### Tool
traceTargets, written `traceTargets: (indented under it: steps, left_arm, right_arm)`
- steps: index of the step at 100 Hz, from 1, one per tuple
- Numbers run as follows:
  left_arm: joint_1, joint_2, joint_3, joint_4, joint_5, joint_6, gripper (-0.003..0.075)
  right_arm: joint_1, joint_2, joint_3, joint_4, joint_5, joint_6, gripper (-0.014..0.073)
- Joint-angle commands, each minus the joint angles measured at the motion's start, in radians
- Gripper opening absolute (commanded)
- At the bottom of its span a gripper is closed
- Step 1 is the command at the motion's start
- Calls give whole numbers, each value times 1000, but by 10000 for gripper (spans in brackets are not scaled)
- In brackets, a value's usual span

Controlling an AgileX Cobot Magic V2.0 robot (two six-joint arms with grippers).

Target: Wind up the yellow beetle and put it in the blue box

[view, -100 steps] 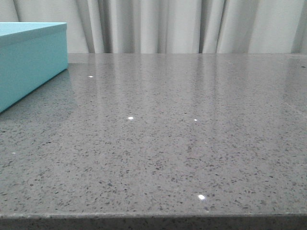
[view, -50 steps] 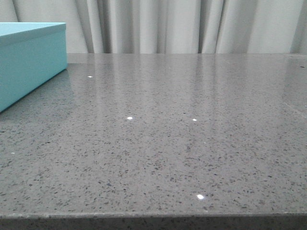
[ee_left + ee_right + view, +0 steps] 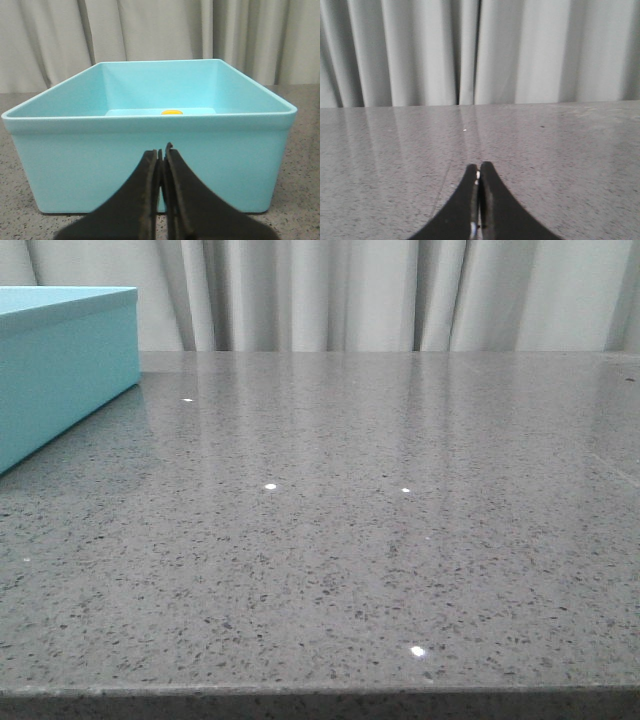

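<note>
Setting: pale grey pleated curtain (image 3: 380,295) across the whole background; in front of it a grey speckled stone desk (image 3: 350,540), glossy, with small bright light reflections.

Item 1, blue box (image 3: 150,165): light turquoise, rectangular, open-topped, standing on the desk. In the front view only its corner and one long side show, at the far left edge of the desk. In the left wrist view it fills most of the picture, its near wall facing the camera, rim level, interior visible down to a strip of floor.

Item 2, yellow beetle (image 3: 171,112): only a small rounded yellow-orange sliver shows, just above the box's near rim, lying on the floor inside the blue box toward its near wall. Windows and wheels cannot be made out.

Item 3, left end effector (image 3: 162,155): two black fingers pressed together with only a hairline gap, holding nothing. It points level at the near wall of the blue box, outside the box and low, close to desk height.

Item 4, right end effector (image 3: 479,175): black fingers likewise closed tip to tip, empty. It points horizontally across bare desk toward the curtain, low over the surface.

Neither arm appears in the front view.
</note>
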Motion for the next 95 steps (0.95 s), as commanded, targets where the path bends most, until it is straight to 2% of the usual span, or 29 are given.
traceTargets:
  steps: [1, 11, 47, 95]
  left_arm:
    - [0, -30, 43, -10, -77, -1, -20]
    - [0, -30, 43, -10, -77, -1, -20]
    - [0, -30, 43, -10, -77, -1, -20]
    - [0, -30, 43, -10, -77, -1, -20]
  right_arm:
    - [-30, -27, -17, -10, -49, -4, -67]
    - [-50, -100, -17, -10, 22, -4, -67]
    - [-49, -94, -16, -10, 161, -4, -67]
    - [-49, -94, -16, -10, 161, -4, -67]
